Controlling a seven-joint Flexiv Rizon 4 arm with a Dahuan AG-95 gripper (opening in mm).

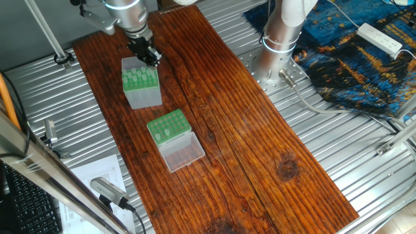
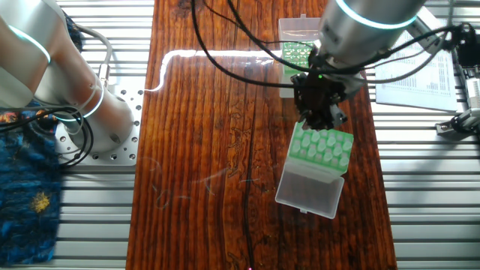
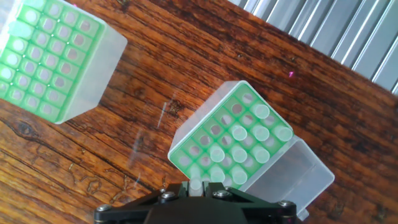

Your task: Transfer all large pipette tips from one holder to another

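The tall holder [image 1: 142,88] with translucent grey sides and a green top stands at the far end of the wooden board. Several large pipette tips [image 3: 239,134] sit in its grid [image 3: 211,124], and other holes are empty. My gripper [image 1: 148,55] hangs just above this holder's edge [image 2: 321,146]. In the hand view the gripper [image 3: 196,185] is shut on one pale pipette tip [image 3: 196,184], pinched between the fingers. The low green rack [image 1: 168,125] with its clear lid [image 1: 182,151] folded open lies nearer the camera. It also shows as the rack [image 3: 50,56] at the hand view's upper left.
The robot base [image 1: 281,45] stands on ribbed metal beside the board [image 1: 260,149]. A blue patterned cloth [image 1: 364,58] and a white power strip [image 1: 380,38] lie at the back right. Papers [image 2: 420,71] lie next to the board.
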